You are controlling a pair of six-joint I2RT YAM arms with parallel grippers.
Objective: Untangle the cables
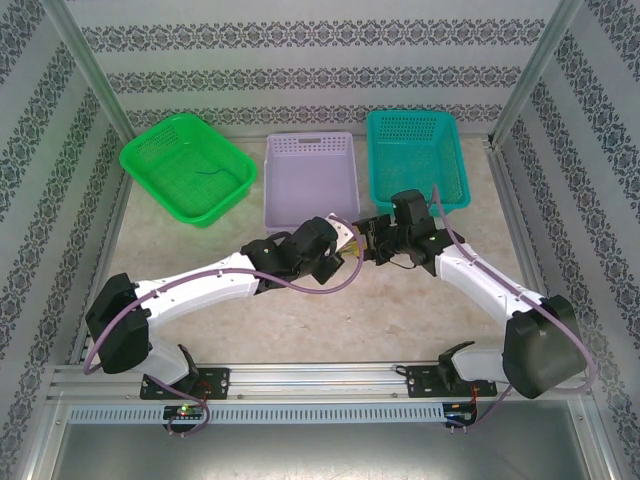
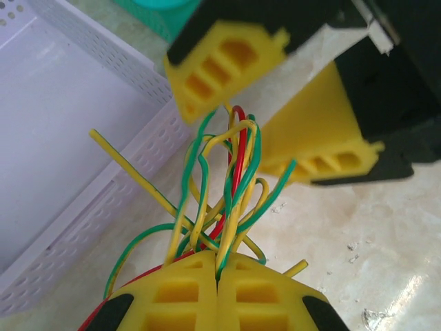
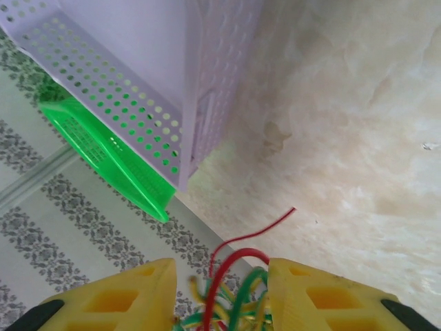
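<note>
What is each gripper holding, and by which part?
The left gripper clamps the cables at one end; the right gripper straddles the other end, jaws open, gripping nothing.

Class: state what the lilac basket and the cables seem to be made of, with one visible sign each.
The lilac basket: likely moulded plastic, matt; uniform colour, regular perforated walls. The cables: probably plastic-insulated wire, smooth, slightly glossy; thin strands holding springy bends.

Left hand (image 2: 217, 300) clamped, right hand (image 3: 220, 279) parted

the cables (image 2: 231, 179) disappear at their lower ends inside the left tool (image 2: 217, 269).
</note>
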